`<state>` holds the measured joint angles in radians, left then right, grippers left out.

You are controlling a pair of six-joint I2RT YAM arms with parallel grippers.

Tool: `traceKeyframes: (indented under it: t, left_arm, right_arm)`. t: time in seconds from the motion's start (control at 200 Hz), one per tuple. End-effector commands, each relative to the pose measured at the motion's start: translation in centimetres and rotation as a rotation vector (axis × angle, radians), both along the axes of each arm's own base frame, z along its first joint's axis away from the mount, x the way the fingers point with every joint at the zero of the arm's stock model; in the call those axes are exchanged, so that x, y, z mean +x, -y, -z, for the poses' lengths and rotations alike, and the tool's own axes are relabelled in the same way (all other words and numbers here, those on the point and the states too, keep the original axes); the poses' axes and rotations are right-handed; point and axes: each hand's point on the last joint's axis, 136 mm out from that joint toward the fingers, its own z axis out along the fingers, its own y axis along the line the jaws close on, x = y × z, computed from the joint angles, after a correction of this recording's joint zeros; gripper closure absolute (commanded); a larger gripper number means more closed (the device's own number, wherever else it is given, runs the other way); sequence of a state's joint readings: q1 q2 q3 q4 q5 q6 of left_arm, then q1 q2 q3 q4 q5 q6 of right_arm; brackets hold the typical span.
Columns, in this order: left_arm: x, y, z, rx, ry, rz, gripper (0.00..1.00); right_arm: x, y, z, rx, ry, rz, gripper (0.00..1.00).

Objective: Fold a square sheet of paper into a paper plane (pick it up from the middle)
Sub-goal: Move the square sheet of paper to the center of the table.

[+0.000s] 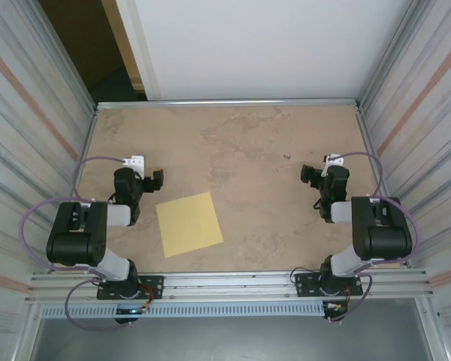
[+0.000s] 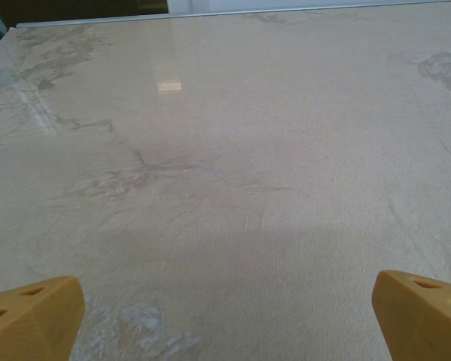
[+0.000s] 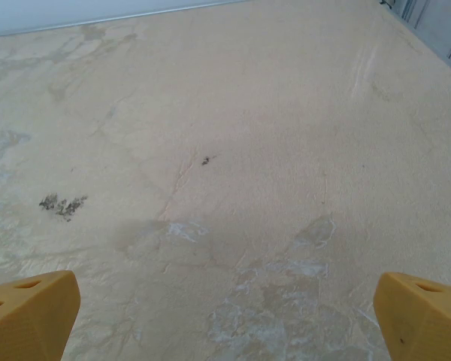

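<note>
So the setup's a beige marbled table [image 1: 286, 143] boxed in by ribbed metal walls, with the square sheet of paper [image 1: 189, 223] lying flat near the front edge, between the arms and closer to the left one. It looks thin, light and floppy, flush to the surface with no edge to grab, so I'd guess you gently pinch up the middle. The left gripper [image 1: 157, 180] and right gripper [image 1: 309, 174] both have their jaws spread wide with nothing in them, clear of the paper.
</note>
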<state>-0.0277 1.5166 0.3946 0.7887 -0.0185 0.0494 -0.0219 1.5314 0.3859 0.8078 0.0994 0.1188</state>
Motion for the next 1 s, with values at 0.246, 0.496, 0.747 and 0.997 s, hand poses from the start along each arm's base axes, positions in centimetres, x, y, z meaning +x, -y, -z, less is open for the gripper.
traceKeyframes:
  t: [0.246,0.496,0.747,0.997]
  left_arm:
    - [0.51,0.56,-0.81,0.004,0.021,0.047,0.01]
    - [0.56,0.6,-0.83,-0.001,0.02,0.052,0.01]
    - [0.52,0.6,-0.81,-0.002,0.02,0.051,0.01]
    - [0.42,0.5,-1.05,-0.003,0.033,0.046,0.01]
  right_arm:
    - [0.57,0.16,-0.32,-0.003,0.005,-0.013,0.01]
    - [0.54,0.13,-0.26,-0.003,0.003,-0.014,0.01]
    - [0.49,0.11,-0.29,-0.002,0.005,-0.016,0.01]
    - [0.45,0.13,-0.77,0.0,0.026,-0.016,0.01]
